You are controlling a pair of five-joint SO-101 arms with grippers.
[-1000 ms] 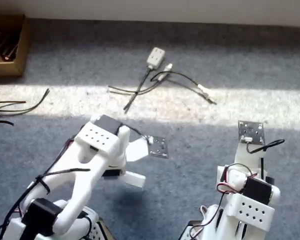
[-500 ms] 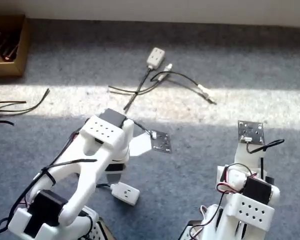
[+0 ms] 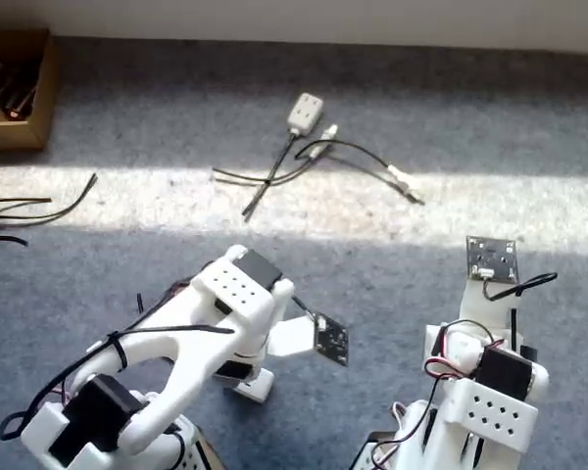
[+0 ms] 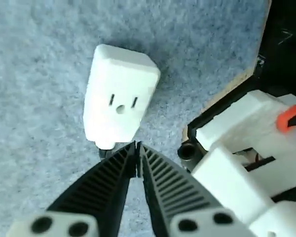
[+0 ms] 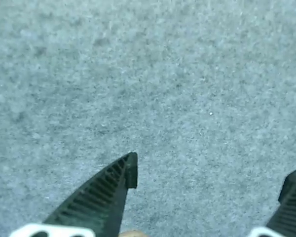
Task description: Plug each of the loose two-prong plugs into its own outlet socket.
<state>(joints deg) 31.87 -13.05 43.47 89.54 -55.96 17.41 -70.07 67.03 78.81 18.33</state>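
Observation:
A white outlet block (image 4: 119,96) lies on the grey carpet with its socket face up. My left gripper (image 4: 138,150) is shut, its tips against the block's end beside a dark cord stub (image 4: 102,153). In the high view this block (image 3: 256,386) peeks out from under the left arm (image 3: 237,294). A second outlet block (image 3: 305,113) lies far off at centre with its cord. Two loose white plugs (image 3: 323,145) (image 3: 400,177) on black cords lie near it. My right gripper (image 5: 212,175) hangs open over bare carpet.
A brown box (image 3: 15,88) sits at the far left, and loose black cables (image 3: 39,208) trail beside it. The left arm's white base (image 4: 246,143) and a board edge stand close to the near block. The right arm (image 3: 485,382) is at the near right.
The left arm has moved toward the near edge. The white block by it went from raised to lying on the carpet under the arm. The right arm kept still.

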